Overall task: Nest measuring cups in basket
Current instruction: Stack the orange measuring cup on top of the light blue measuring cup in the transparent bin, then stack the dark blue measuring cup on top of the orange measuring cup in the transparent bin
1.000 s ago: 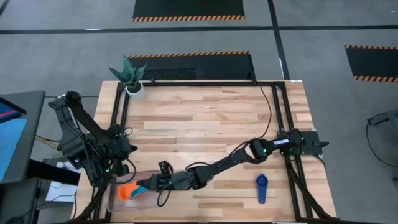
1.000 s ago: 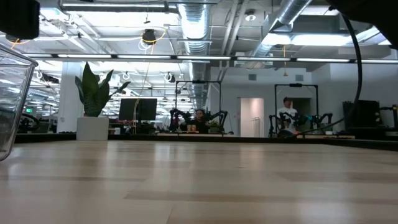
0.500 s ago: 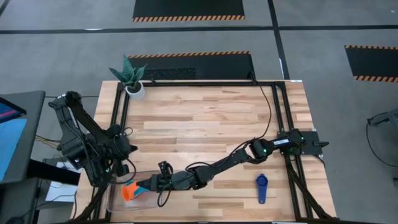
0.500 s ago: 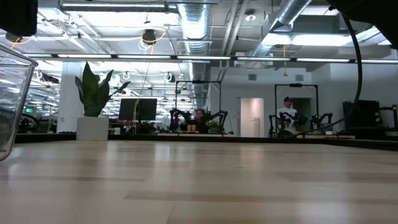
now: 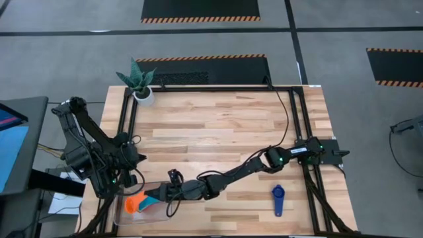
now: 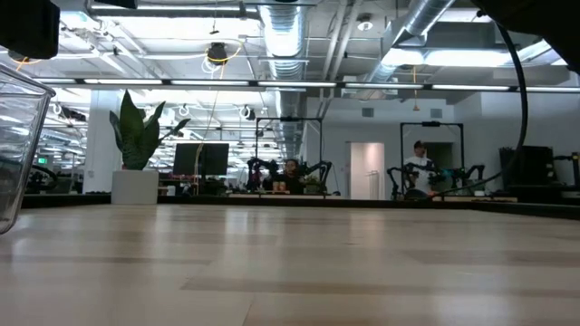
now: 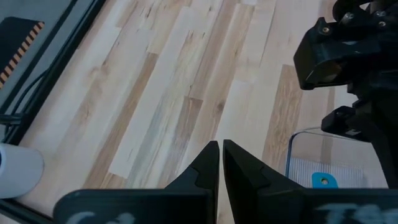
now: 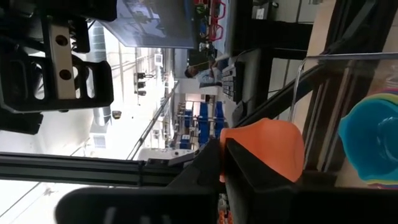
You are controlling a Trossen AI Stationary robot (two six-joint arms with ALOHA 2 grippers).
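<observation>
Right gripper reaches into the clear basket at the table's near-left corner, fingers nearly closed at the orange cup; can't tell if it actually has hold of it. The nested cups sit in the basket, and the dark blue cup lies alone, near-right. Left gripper is closed and empty, just behind the basket.
</observation>
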